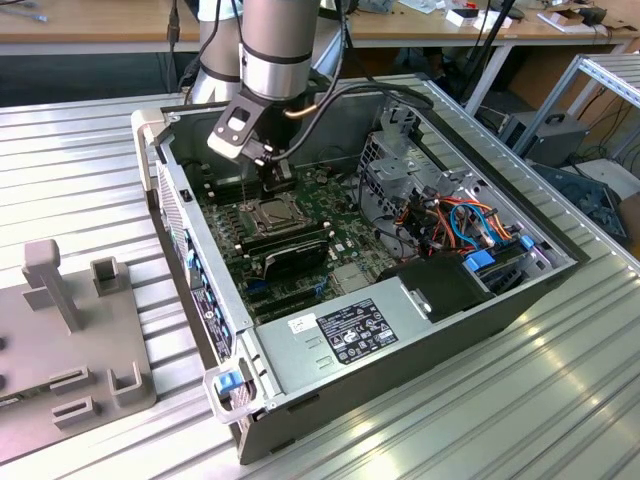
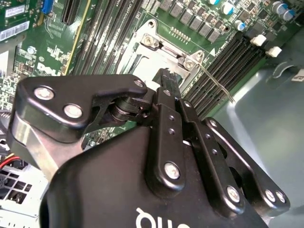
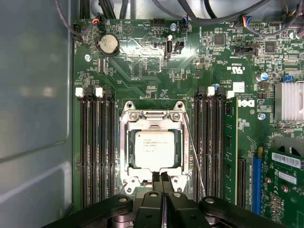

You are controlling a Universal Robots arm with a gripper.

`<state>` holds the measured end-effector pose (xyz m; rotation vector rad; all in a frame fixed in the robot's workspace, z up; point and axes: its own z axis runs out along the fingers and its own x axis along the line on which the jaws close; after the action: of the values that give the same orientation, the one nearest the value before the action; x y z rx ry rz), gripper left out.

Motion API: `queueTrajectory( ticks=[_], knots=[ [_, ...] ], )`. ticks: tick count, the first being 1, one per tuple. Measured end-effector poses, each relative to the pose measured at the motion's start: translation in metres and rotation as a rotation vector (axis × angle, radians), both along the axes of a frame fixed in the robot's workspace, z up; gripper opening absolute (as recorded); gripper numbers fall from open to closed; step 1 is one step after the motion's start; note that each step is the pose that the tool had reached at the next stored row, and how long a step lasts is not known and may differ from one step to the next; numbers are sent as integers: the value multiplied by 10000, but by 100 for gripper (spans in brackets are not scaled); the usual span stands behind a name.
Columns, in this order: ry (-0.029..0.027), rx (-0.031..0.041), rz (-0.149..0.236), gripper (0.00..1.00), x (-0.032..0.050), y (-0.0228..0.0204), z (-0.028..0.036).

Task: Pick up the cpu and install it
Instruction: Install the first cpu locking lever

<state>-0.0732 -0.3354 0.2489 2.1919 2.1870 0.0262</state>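
The cpu (image 3: 154, 148) lay seated in the socket (image 3: 152, 114), so placing looked done; the end effector (image 3: 161, 177), fingers together and empty, hovered at the socket's edge.

The silver-grey cylindrical robot arm (image 1: 277, 45) descends steeply in the exterior view, its last link nearly upright; a white block (image 1: 232, 130) sits at the wrist, on the exterior view's left; beneath it the black two-fingered gripper (image 1: 276, 178) points straight down; in both wrist views its slim black fingers (image 3: 157, 179) (image 2: 169, 88) lie pressed together, with only a hairline seam between them and nothing clamped; the bolted linkage bars (image 3: 121, 205) splay outward behind them.
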Motion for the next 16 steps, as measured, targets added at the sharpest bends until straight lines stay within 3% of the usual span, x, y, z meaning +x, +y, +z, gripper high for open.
queueTrajectory(
  ticks=[6, 16],
  knots=[
    [1, -2, 2, 11, -27, -1, 4],
    [-49, -1, 1, 11, -273, 0, 0]
  ],
)
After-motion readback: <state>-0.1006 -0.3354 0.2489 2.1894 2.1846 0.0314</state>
